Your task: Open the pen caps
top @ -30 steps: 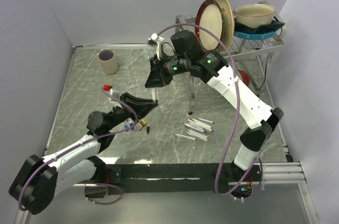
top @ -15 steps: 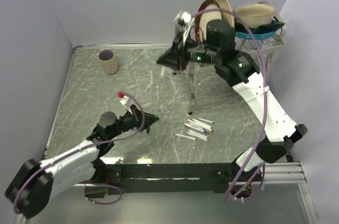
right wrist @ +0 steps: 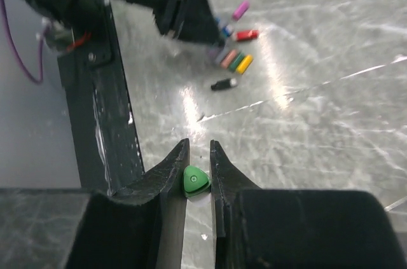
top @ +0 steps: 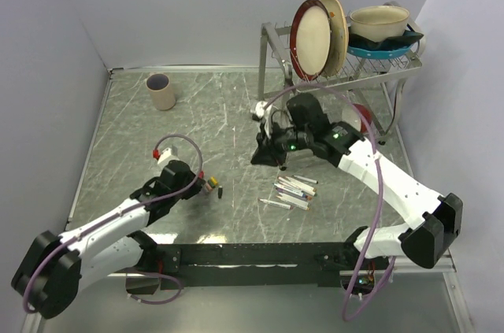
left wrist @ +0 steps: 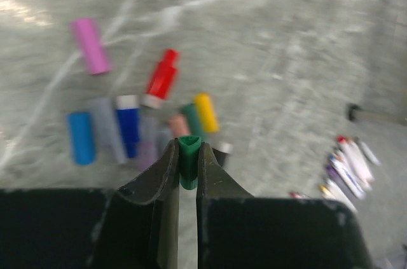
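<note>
My left gripper (left wrist: 188, 148) is shut on a small green pen cap (left wrist: 188, 166), held just above a loose pile of pen caps: pink (left wrist: 89, 45), red (left wrist: 161, 78), blue (left wrist: 80, 137) and yellow (left wrist: 205, 112). In the top view this gripper (top: 203, 184) sits at the cap pile (top: 212, 183). My right gripper (right wrist: 198, 148) is shut on a white pen with a green end (right wrist: 196, 181), end-on to the camera. It hovers over the table middle (top: 261, 158), left of a bunch of pens (top: 294, 190).
A beige mug (top: 161, 90) stands at the back left. A wire dish rack (top: 339, 73) with plates (top: 313, 36) and a bowl (top: 379, 22) stands at the back right. One black cap (top: 220, 190) lies beside the pile.
The right arm swung up toward the rack, then came partway down over the table middle. The left arm drew back and settled over the cap pile. Both grips stayed shut.
</note>
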Available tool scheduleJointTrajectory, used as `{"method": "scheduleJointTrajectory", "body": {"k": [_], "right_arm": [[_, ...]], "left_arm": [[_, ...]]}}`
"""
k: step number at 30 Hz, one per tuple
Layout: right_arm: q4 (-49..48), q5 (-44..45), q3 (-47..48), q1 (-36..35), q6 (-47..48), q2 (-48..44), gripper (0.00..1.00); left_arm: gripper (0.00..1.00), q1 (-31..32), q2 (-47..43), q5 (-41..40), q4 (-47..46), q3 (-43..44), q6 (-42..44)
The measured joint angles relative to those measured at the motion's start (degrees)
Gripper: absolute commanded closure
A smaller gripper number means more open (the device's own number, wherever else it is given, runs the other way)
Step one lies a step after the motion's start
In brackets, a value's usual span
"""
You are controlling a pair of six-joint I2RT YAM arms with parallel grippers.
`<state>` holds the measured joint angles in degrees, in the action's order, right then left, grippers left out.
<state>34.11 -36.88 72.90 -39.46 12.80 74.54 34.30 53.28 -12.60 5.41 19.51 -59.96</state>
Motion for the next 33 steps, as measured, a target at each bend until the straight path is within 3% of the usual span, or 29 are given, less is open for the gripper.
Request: {"method": "scheduleJointTrajectory", "body": {"k": [6, 17, 24, 31, 33], "right_arm": [[-0.5, 0.2, -7.1, -1.6, 2.7, 1.0, 1.00], [-0.6, 0.4, -7.6, -1.7, 4.7, 2.6, 1.00], [-0.6, 0.5, -7.6, -1.7, 4.9, 2.6, 1.00], [-0.6, 0.5, -7.6, -1.7, 5.1, 2.6, 1.00], [-0.6, 0.6, -7.6, -1.7, 5.2, 2.6, 1.00]], "left_arm": [[0.86, -0.4, 8.3, -4.0, 5.4, 4.9, -1.7], [0.78, -0.4, 14.5, -5.7, 6.7, 9.6, -1.6], [0.65, -0.9, 15.6, -8.4, 9.2, 11.7, -1.0], [0.60, -1.6, 16.2, -9.3, 10.1, 12.1, -0.7], [0.54, -1.7, 16.2, -9.3, 10.6, 12.3, -0.7]]}}
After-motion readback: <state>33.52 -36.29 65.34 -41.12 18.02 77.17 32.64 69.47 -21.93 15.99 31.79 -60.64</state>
